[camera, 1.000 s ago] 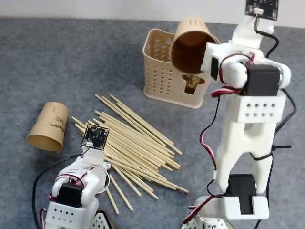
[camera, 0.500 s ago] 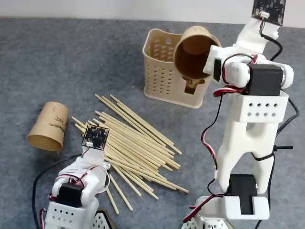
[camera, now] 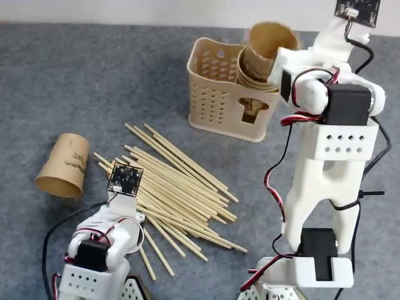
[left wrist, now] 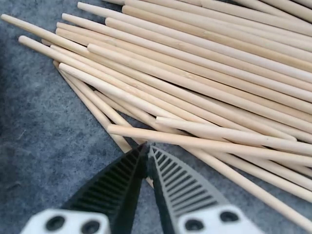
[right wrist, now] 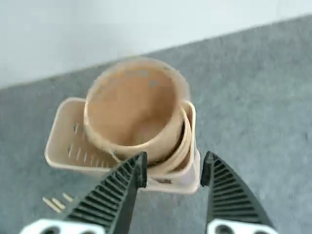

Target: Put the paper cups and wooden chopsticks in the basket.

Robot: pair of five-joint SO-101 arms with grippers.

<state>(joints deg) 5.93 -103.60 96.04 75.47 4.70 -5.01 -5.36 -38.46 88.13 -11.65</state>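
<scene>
Right gripper [right wrist: 173, 168] has spread open, releasing the paper cup [camera: 270, 39] onto the stacked cups [camera: 253, 70] in the basket [camera: 212, 94]. Another cup [camera: 62, 165] and the chopsticks [camera: 178, 187] lie on the bench [camera: 94, 75], not yet packed.

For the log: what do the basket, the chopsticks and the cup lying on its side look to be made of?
Basket: probably moulded plastic, cream, with smooth walls pierced by even rows of slots.
Chopsticks: bare pale wood, matte, with faint lengthwise grain and no coating apparent.
Cup lying on its side: brown paper, matte and thin-walled, with dark print on the side; any inner lining cannot be told.
</scene>
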